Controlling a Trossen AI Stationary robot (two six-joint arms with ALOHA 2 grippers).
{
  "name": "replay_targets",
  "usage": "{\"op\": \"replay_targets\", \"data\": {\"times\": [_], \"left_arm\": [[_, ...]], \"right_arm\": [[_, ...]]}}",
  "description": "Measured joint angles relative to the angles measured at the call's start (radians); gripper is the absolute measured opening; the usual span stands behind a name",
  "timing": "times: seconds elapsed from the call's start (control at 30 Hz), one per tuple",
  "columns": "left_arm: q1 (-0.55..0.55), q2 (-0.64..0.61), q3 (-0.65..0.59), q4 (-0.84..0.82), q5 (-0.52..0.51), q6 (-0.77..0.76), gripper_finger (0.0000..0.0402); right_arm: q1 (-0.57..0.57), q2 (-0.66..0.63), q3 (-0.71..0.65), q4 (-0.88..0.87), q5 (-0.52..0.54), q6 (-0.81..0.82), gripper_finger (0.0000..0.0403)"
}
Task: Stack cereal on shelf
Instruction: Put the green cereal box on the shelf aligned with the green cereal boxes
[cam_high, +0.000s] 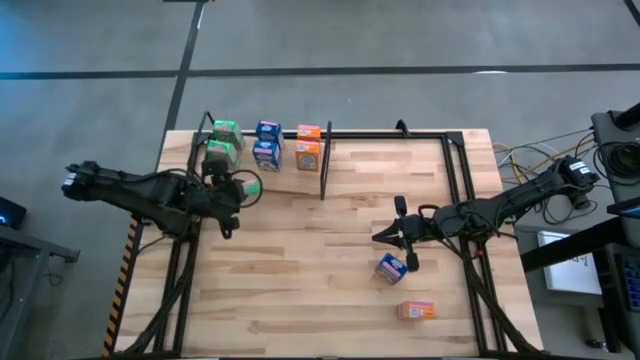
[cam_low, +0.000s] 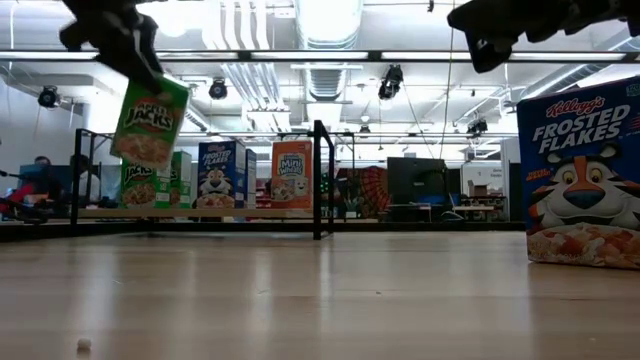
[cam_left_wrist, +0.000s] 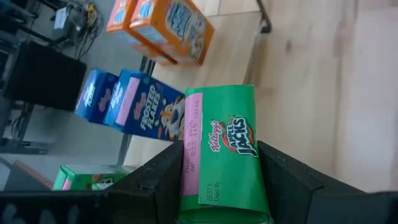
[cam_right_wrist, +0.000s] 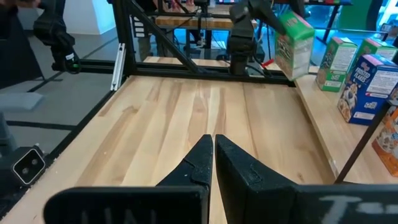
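My left gripper (cam_high: 240, 190) hangs above the table just in front of the shelf (cam_high: 380, 134) and is shut on a green cereal box (cam_low: 150, 120), lifted clear. Two green boxes (cam_high: 221, 142), two blue boxes (cam_high: 266, 143) and two orange boxes (cam_high: 308, 145) stand on the shelf plank, left of the black divider rod (cam_high: 325, 160). A blue box (cam_high: 391, 267) and an orange box (cam_high: 416, 311) lie on the tabletop at the right. My right gripper (cam_high: 380, 238) hovers shut above the table, just beyond the blue box, touching nothing. My left gripper (cam_left_wrist: 219, 149) pinches the green cereal box between its two fingers (cam_left_wrist: 161, 180), one on each opposite side near the box's upper end (cam_left_wrist: 196, 186). The fingers come from above. The box hangs below them, tilted and clear of the table (cam_low: 145, 150).
The black frame rails (cam_high: 455, 170) edge the shelf and run down both sides of the table. Open wooden tabletop (cam_high: 300, 260) lies between the two arms. Cables and equipment (cam_high: 600, 160) sit beyond the table's right edge.
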Motion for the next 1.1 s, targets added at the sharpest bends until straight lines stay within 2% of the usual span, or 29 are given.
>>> {"op": "replay_targets", "data": {"times": [0.2, 0.43, 0.6, 1.1], "left_arm": [[0.063, -0.04, -0.118, 0.163, 0.013, 0.132, 0.0169], [0.162, -0.044, -0.179, 0.227, 0.017, 0.202, 0.0169], [0.225, -0.046, -0.189, 0.239, 0.093, 0.238, 0.0169], [0.32, -0.061, -0.202, 0.292, 0.126, 0.313, 0.0169]], "right_arm": [[0.0, 0.0, 0.001, 0.0, 0.0, -0.004, 0.0009], [0.0, -0.001, 0.001, 0.002, 0.0, -0.007, 0.0009], [0.0, -0.001, 0.001, 0.007, -0.001, -0.006, 0.0009], [0.0, -0.001, 0.001, 0.013, -0.001, -0.014, 0.0009]]}}
